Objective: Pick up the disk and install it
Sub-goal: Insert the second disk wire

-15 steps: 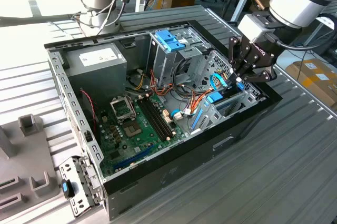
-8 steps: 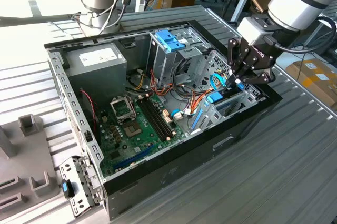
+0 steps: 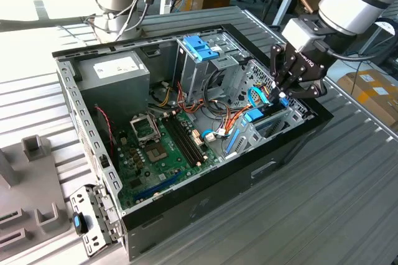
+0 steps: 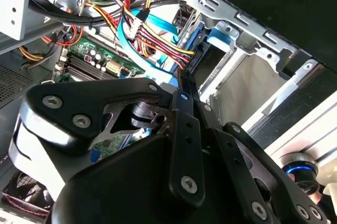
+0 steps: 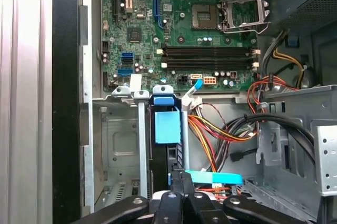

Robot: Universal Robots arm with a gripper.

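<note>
The disk (image 3: 255,116) stands on edge in the drive bay at the front corner of the open computer case, on the exterior view's right. In the first wrist view its light-blue carrier rail (image 5: 167,124) faces me between two metal bay walls. My gripper (image 3: 278,96) hangs just above that bay. Its black fingers (image 5: 180,174) are pressed together, with their tips at the disk's near end. The second wrist view shows the same shut fingers (image 4: 183,90) pointing at the bay's blue plastic. I cannot tell whether the tips pinch the disk or only touch it.
A blue flat data cable (image 5: 213,177) and red-yellow power wires (image 5: 216,129) run close beside the bay. A blue handle on a grey cage (image 3: 200,47) stands at the case's front. The motherboard (image 3: 161,144) lies on the case floor. An empty bay slot (image 5: 118,150) adjoins the disk.
</note>
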